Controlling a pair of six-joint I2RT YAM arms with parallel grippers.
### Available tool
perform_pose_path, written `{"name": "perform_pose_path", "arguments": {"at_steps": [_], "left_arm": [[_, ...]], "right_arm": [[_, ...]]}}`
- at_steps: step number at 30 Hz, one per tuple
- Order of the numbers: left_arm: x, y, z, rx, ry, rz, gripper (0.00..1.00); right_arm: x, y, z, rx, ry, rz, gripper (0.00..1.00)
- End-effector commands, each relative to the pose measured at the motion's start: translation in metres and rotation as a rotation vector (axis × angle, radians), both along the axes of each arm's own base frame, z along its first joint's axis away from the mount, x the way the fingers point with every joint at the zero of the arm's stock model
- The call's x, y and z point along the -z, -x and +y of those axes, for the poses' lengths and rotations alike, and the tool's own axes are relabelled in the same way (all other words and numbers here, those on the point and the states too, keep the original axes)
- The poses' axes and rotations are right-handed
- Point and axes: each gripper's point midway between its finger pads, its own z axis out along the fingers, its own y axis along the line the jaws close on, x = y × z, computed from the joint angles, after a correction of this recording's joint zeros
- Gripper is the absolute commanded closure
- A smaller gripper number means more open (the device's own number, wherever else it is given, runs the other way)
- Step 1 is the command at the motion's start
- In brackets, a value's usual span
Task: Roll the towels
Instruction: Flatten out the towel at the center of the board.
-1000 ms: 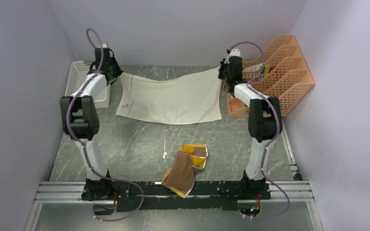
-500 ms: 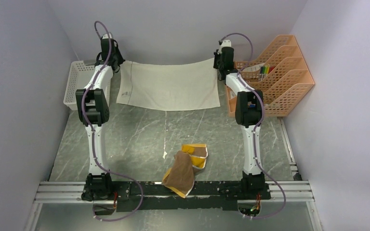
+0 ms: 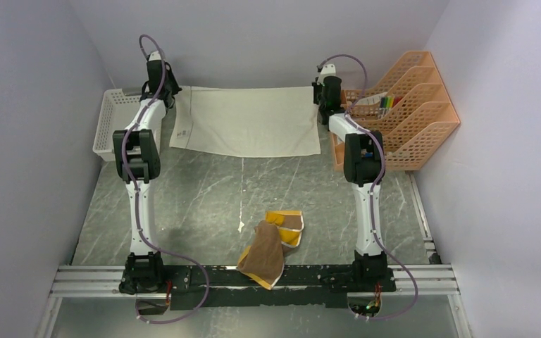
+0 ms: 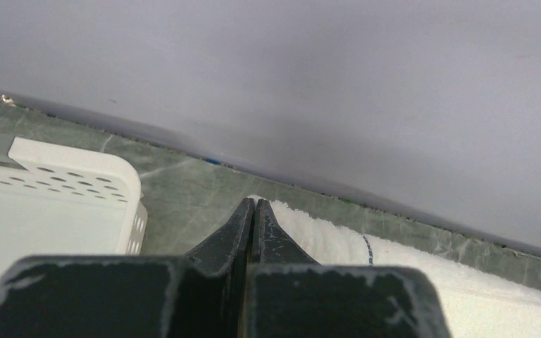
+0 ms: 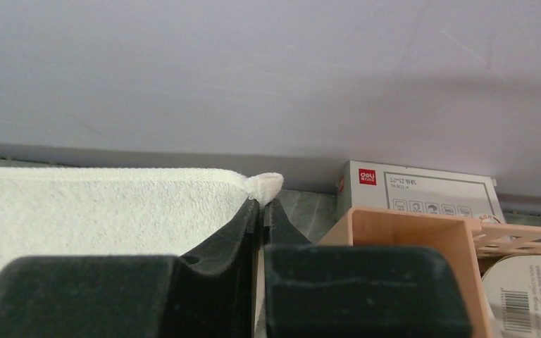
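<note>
Clamping corners of the flat cream towel (image 3: 246, 130) in my left hand (image 4: 253, 205) and right hand (image 5: 262, 202); brown towel (image 3: 262, 255) crumpled, neither rolled.

Spread towel (image 3: 253, 127) being shown cream-white, thin dark stripe near one edge. Crumpled towel (image 3: 260, 257) being shown brown, mustard-yellow reverse. Table (image 3: 197, 204) being seen grey-green, white-veined. Rack (image 3: 423, 120) orange, basket (image 3: 107, 127) white.
</note>
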Motion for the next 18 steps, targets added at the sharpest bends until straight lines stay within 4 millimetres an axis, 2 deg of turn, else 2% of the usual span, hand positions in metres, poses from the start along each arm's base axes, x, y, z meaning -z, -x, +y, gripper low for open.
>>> {"name": "perform_pose_path", "arguments": {"at_steps": [1,7,18], "left_arm": [[-0.035,-0.004,0.022,-0.014,0.008,-0.116,0.93],[-0.055,-0.004,0.015,0.024,0.023,-0.184,0.93],[-0.073,-0.016,0.011,0.055,0.025,-0.249,0.93]], "right_arm": [[-0.022,-0.004,-0.011,0.016,0.078,-0.149,1.0],[-0.047,0.001,-0.01,0.002,0.087,-0.29,1.0],[-0.064,-0.011,-0.005,-0.029,0.144,-0.362,1.0]]}}
